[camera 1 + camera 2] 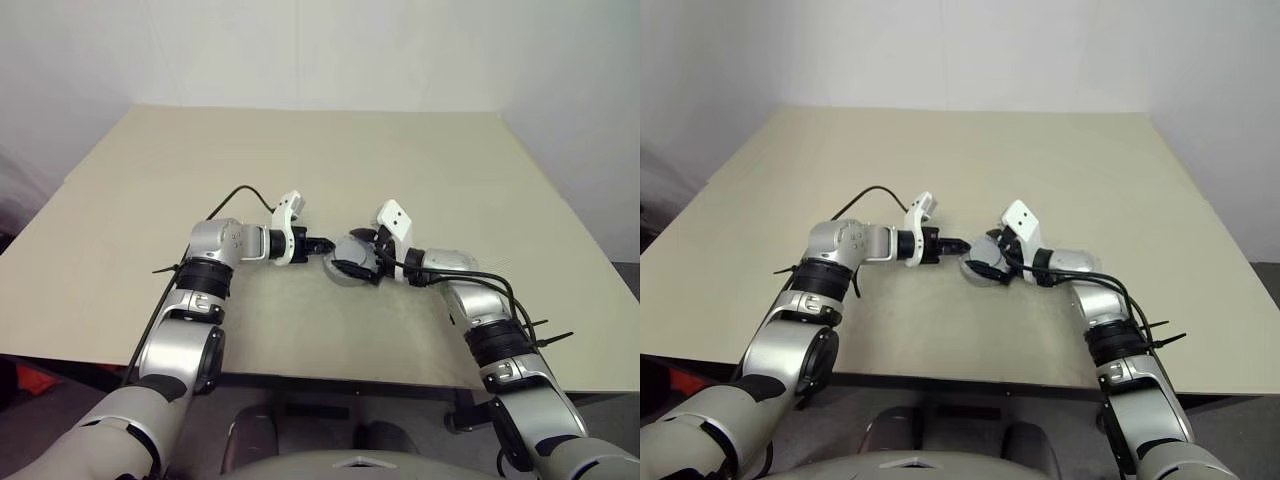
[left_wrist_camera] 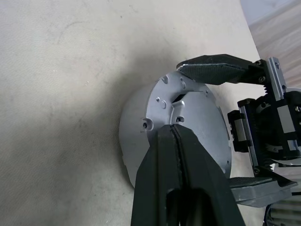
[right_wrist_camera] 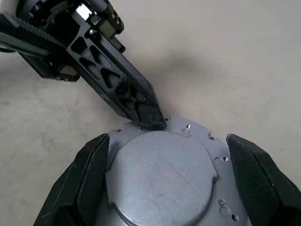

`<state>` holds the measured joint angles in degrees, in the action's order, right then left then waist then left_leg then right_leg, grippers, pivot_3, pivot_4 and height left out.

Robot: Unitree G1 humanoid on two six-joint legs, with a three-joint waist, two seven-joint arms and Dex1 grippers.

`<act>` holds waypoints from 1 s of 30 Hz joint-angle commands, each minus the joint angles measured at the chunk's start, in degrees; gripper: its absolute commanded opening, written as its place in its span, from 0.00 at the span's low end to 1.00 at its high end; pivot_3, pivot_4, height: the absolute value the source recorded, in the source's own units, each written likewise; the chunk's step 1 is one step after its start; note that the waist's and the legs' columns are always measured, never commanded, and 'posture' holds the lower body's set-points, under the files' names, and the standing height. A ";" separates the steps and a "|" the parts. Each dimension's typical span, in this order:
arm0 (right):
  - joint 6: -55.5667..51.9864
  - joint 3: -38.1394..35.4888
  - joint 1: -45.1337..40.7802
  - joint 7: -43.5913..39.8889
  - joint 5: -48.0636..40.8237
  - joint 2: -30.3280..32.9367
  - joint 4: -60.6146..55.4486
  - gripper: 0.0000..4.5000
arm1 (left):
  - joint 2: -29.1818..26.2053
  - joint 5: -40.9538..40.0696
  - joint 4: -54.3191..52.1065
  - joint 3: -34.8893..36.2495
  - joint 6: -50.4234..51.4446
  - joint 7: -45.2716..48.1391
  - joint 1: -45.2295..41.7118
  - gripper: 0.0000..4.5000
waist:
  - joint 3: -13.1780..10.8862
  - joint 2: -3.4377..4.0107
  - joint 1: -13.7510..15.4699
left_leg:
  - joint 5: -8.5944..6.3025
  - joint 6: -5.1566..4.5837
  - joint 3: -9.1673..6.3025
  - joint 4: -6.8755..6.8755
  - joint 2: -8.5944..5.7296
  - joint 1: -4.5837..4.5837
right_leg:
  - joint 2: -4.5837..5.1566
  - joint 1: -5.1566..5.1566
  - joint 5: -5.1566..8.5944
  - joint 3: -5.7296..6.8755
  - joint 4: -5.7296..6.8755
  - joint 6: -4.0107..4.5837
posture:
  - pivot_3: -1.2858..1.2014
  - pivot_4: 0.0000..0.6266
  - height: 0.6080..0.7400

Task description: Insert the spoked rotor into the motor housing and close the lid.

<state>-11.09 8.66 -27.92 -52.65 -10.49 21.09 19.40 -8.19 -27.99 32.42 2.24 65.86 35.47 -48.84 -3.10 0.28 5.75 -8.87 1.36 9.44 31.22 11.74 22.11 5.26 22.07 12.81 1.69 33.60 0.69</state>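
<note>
A beige desk (image 1: pixel 300 170) carries the scene, its near edge cut off behind the robot's arms. Near that edge, between the two arms, the silver-grey motor housing (image 1: pixel 349 262) stands tilted on its rim, flat closed face up; its inside is hidden, so the rotor cannot be made out. The right end effector (image 3: pixel 164 174) has its black fingers spread wide either side of the housing; from the head views, contact cannot be judged. The left end effector (image 2: pixel 175 141) has its fingers pressed together, tip at the face's rim. The right wrist view shows small screw holes around the round plate.
</note>
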 commanded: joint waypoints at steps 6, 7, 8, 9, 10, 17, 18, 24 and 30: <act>-1.02 -2.58 -0.93 0.34 -2.14 -0.26 -3.69 1.00 | 0.46 -0.79 -1.85 -1.16 2.95 1.57 -0.21 0.00 | -0.01 0.01 0.15 | -0.01 0.01 0.00 0.05 0.04 -0.03 | 0.02 -0.02 0.00 -0.01 0.04 0.00 | 0.52 0.00 1.00; -1.20 -2.77 -0.88 0.33 -2.41 -0.36 -3.80 1.00 | 0.46 -0.83 -2.02 -1.23 3.26 1.70 -0.16 0.00 | -0.01 0.01 0.19 | -0.01 0.02 0.00 0.07 0.04 -0.03 | 0.03 -0.02 0.00 -0.01 0.05 0.00 | 0.52 0.00 1.00; -1.34 -2.90 -0.84 0.32 -2.61 -0.44 -3.91 1.00 | 0.46 -0.80 -2.12 -1.25 3.46 1.76 -0.12 0.00 | -0.01 0.01 0.23 | -0.01 0.02 0.00 0.08 0.04 -0.03 | 0.04 -0.03 0.00 -0.02 0.07 0.00 | 0.52 0.00 1.00; -1.71 -3.15 -0.81 0.22 -3.08 -0.54 -4.17 1.00 | 0.45 -0.75 -2.25 -1.23 3.60 1.79 -0.05 0.00 | -0.01 0.01 0.27 | 0.00 0.02 0.00 0.09 0.03 -0.03 | 0.04 -0.03 0.00 -0.02 0.08 0.00 | 0.52 0.00 1.00; -2.18 -3.51 -0.82 0.02 -3.73 -0.67 -4.43 1.00 | 0.45 -0.71 -2.34 -1.22 3.72 1.80 0.00 0.00 | -0.01 0.01 0.31 | 0.00 0.02 0.00 0.10 0.03 -0.03 | 0.04 -0.03 0.00 -0.02 0.09 0.00 | 0.52 0.00 1.00; -7.27 -6.63 -2.05 1.08 -7.99 -0.87 -6.86 1.00 | 0.63 -0.51 -2.69 -1.19 4.20 1.77 0.12 0.00 | -0.01 0.01 0.75 | 0.00 0.01 -0.01 0.18 0.03 -0.03 | 0.05 -0.04 0.00 -0.02 0.15 0.01 | 0.52 0.00 1.00; -8.11 -7.05 -2.27 1.36 -8.48 -0.82 -7.33 1.00 | 0.65 -0.49 -2.74 -1.20 4.24 1.75 0.15 0.00 | -0.01 0.01 0.80 | 0.00 0.01 -0.01 0.19 0.03 -0.03 | 0.05 -0.05 0.00 -0.02 0.17 0.01 | 0.52 0.00 1.00; -18.03 -12.87 -6.90 10.00 -11.32 -0.77 -7.35 1.00 | 0.84 -0.36 -2.83 -1.25 4.46 1.58 0.26 0.00 | -0.02 0.03 1.50 | 0.02 0.04 -0.01 0.31 0.03 -0.06 | 0.04 -0.07 -0.01 -0.03 0.25 0.01 | 0.52 0.00 1.00; -40.15 -19.49 -9.96 14.34 -20.23 1.62 -8.77 1.00 | 0.96 -0.25 -3.22 -1.42 4.53 1.52 0.44 0.00 | -0.02 0.03 1.78 | 0.10 0.19 -0.02 0.37 0.01 -0.08 | 0.03 -0.12 -0.03 -0.03 0.27 0.02 | 0.52 0.00 1.00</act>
<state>-44.77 -8.37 -36.47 -38.96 -26.79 21.56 13.03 -7.67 -27.97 30.59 1.55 70.02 36.71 -48.58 -3.11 0.31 7.53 -8.76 1.55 9.42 31.58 11.73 22.04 5.29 21.94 12.78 1.65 33.86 0.70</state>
